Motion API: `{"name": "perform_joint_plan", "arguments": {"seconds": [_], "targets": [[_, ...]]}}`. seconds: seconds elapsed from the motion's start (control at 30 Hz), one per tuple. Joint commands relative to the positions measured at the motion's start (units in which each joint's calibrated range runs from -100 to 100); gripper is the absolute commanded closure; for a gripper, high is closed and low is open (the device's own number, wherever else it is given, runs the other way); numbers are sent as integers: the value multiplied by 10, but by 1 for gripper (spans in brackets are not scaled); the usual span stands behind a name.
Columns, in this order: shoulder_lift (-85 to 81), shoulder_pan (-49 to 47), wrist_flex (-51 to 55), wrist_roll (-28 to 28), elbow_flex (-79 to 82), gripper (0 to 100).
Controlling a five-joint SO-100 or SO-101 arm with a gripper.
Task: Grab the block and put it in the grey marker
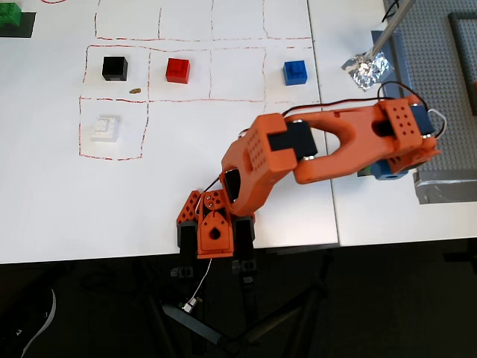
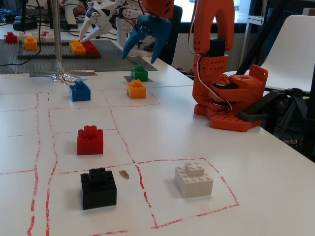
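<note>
Green block [image 2: 139, 73] sits on the grey marker [image 2: 129, 78]; blue fingers [image 2: 131, 43] hover above, spread, empty.

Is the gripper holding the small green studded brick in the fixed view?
No, the blue-fingered gripper hangs open above the small green studded brick, which rests on the grey square patch.
</note>
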Motion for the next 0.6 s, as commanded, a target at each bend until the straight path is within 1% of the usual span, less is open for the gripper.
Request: {"name": "perform_joint_plan", "arguments": {"seconds": [0.0, 0.1, 0.17, 0.23, 0.33, 0.43, 0.57], "targets": [[-149, -13, 80, 8, -24, 70], [-227, -46, 161, 12, 10, 76], [-281, -93, 198, -2, 49, 82], [-329, -156, 218, -24, 96, 85], [-393, -269, 219, -70, 166, 88], [-438, -401, 203, -132, 220, 92], [-465, -562, 172, -212, 252, 96]]}}
